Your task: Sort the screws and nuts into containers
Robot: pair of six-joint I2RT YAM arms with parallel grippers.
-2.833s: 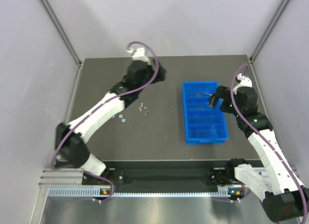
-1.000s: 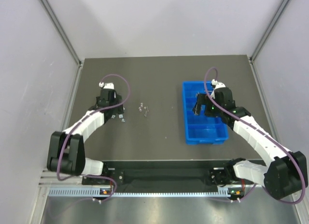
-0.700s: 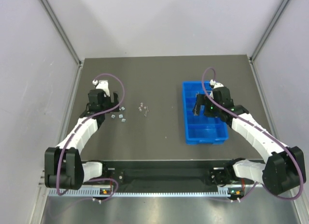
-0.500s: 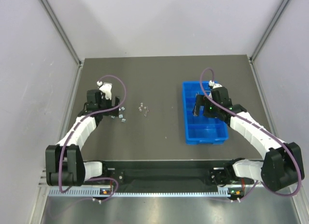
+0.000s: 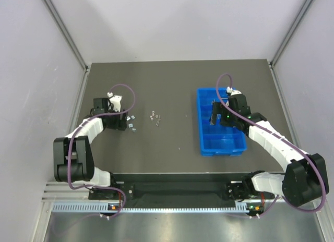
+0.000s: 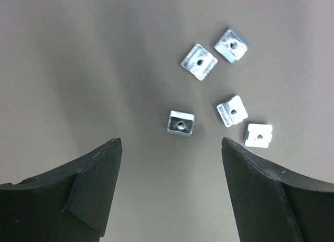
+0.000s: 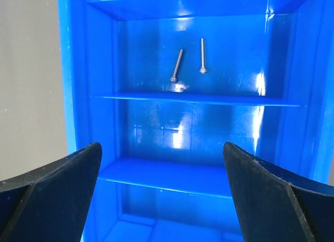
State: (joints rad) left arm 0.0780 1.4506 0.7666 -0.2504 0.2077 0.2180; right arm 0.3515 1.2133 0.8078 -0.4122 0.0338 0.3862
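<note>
- The left gripper (image 6: 169, 144) sits well to the left of the blue tray (image 5: 204, 143). It is released, its two black fingers (image 6: 88, 184) spread wide with nothing between them, low over the table (image 5: 177, 80).
- Five square nuts (image 6: 181, 122) lie loose on the table, also well left of the tray. One lies just ahead of the gap between the spread fingertips and touches neither. The other four are scattered a little beyond it.
- A loose screw (image 5: 158, 121) lies on the table between the nuts and the tray. The tiny bits (image 5: 152, 116) beside it are too small to identify.
- The tray lies flat, its crosswise dividers marking off its compartments.
- Two screws (image 7: 177, 65) lie close together, not touching, in one tray compartment.
- The right gripper (image 7: 160, 150) hangs over the tray's middle, just short of that compartment. It is released and holds nothing.
</note>
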